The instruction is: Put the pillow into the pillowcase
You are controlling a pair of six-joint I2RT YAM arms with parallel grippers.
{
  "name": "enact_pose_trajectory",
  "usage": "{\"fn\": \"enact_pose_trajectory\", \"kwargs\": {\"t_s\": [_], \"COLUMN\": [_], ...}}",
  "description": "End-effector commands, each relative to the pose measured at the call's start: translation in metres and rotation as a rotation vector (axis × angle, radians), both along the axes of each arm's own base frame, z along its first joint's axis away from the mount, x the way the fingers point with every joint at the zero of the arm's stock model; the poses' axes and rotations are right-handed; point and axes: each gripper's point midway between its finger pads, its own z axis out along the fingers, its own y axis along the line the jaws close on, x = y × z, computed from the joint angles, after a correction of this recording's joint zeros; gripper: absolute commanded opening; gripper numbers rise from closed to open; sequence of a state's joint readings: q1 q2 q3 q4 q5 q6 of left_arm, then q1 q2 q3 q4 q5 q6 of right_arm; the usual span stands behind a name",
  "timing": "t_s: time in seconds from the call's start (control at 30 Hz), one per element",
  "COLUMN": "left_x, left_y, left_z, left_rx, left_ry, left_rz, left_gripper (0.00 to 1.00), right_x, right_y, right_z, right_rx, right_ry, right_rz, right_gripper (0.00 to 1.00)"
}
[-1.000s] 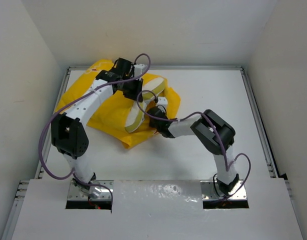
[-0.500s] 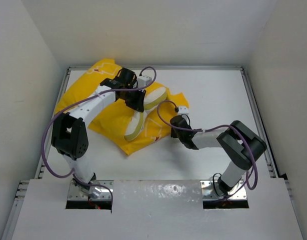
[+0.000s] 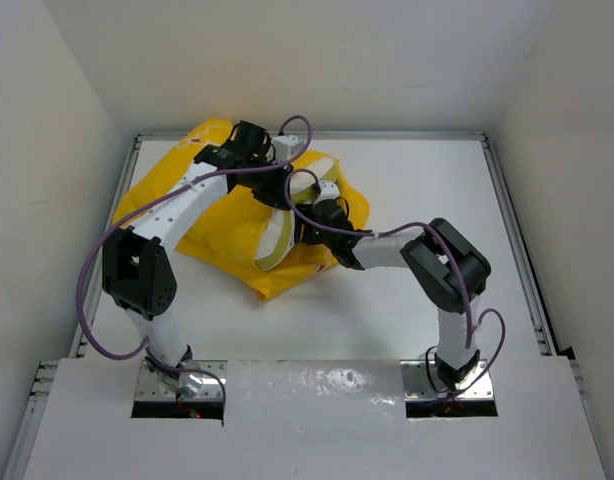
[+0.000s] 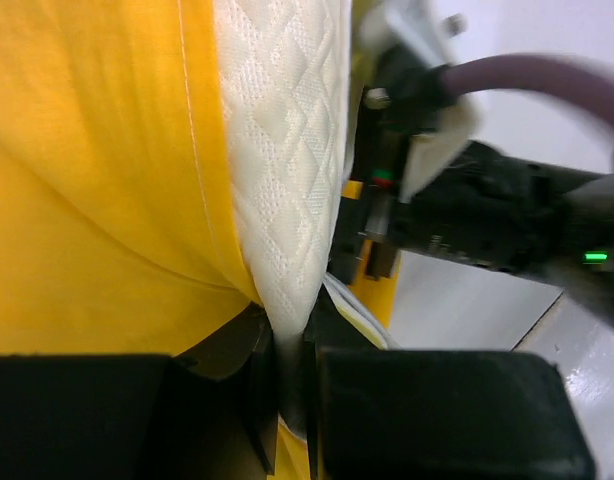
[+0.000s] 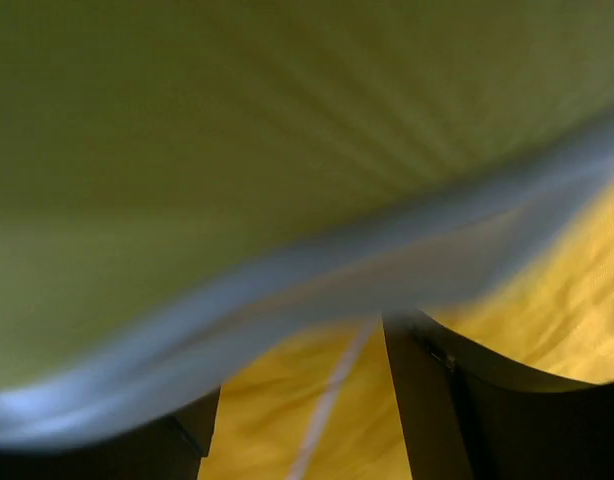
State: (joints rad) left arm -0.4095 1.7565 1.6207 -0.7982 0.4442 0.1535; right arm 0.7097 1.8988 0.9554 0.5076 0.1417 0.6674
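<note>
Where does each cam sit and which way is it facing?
Top external: overhead from behind, looking down on the table, left arm, right arm and pillowcase.
Left wrist: on the left arm, looking along its gripper, shut on the pillow; right arm beyond.
Right wrist: tight against the pillow's blurred edge; own fingers at bottom.
Shared: both wrist views show pillow and pillowcase.

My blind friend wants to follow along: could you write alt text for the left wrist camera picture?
The left pincer pinches the edge of a quilted white pillow, seen close up. Yellow pillowcase fabric fills the left side; the other arm, black with a purple cable, is on the right.
</note>
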Motion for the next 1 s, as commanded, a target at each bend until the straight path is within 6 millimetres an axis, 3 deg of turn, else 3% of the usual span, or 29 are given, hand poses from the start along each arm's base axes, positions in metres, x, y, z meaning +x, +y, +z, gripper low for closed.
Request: {"fn": "enact_pose_trajectory", "kwargs": {"t_s": [0.0,0.03,0.07,0.1,0.13,0.2,0.27,0.3,0.47,0.5,0.57,0.6,0.67,0.73,0.77,0.8,0.87,0.97], "left_x": [-0.002,-0.003,-0.004,-0.008,-0.009,-0.013,-0.019,-0.023,-0.02,-0.019,-0.017,-0.016,-0.013,-0.008,-0.013,-0.009,-0.015,-0.017], "left_y": [-0.027,-0.028,-0.03,-0.034,-0.035,-0.039,-0.04,-0.039,-0.02,-0.017,-0.013,-0.012,-0.01,-0.006,-0.005,-0.007,-0.005,-0.014], "left_z": [0.057,0.06,0.061,0.064,0.065,0.063,0.052,0.045,0.031,0.029,0.023,0.02,0.015,0.002,-0.013,-0.019,-0.038,-0.043], "left_rx": [-0.166,-0.182,-0.199,-0.227,-0.246,-0.293,-0.305,-0.304,-0.238,-0.223,-0.183,-0.164,-0.123,-0.066,-0.039,-0.033,-0.029,-0.079], "left_ry": [-0.095,-0.085,-0.077,-0.064,-0.047,-0.004,0.035,0.054,0.04,0.033,0.018,-0.001,-0.031,-0.076,-0.072,-0.095,-0.068,-0.054], "left_rz": [-0.085,-0.084,-0.094,-0.112,-0.106,-0.108,-0.121,-0.125,-0.119,-0.115,-0.108,-0.121,-0.121,-0.134,-0.151,-0.156,-0.163,-0.179], "left_gripper": [0.0,0.0,0.0,0.0,0.0,0.0,0.0,0.0,0.0,0.0,0.0,0.0,0.0,0.0,0.0,0.0,0.0,0.0], "right_x": [0.005,-0.005,-0.001,-0.005,-0.018,-0.031,-0.042,-0.054,-0.068,-0.083,-0.08,-0.096,-0.097,-0.113,-0.106,-0.117,-0.111,-0.092], "right_y": [0.002,-0.005,-0.025,-0.029,-0.033,-0.037,-0.046,-0.062,-0.112,-0.133,-0.147,-0.163,-0.173,-0.19,-0.188,-0.188,-0.175,-0.154], "right_z": [-0.026,-0.044,-0.05,-0.056,-0.077,-0.098,-0.117,-0.122,-0.105,-0.113,-0.098,-0.107,-0.098,-0.105,-0.095,-0.102,-0.092,-0.073], "right_rx": [-0.056,-0.165,-0.273,-0.331,-0.427,-0.497,-0.525,-0.541,-0.511,-0.53,-0.454,-0.47,-0.432,-0.444,-0.397,-0.388,-0.379,-0.395], "right_ry": [0.061,0.095,0.062,0.055,0.084,0.164,0.232,0.266,0.23,0.253,0.223,0.249,0.223,0.246,0.207,0.22,0.167,0.113], "right_rz": [-0.083,-0.121,-0.225,-0.232,-0.206,-0.187,-0.207,-0.25,-0.351,-0.364,-0.402,-0.398,-0.413,-0.416,-0.405,-0.356,-0.271,-0.177], "right_gripper": [0.63,0.64,0.67,0.69,0.7,0.6,0.32,0.0,0.0,0.0,0.0,0.0,0.0,0.0,0.0,0.0,0.0,0.0]}}
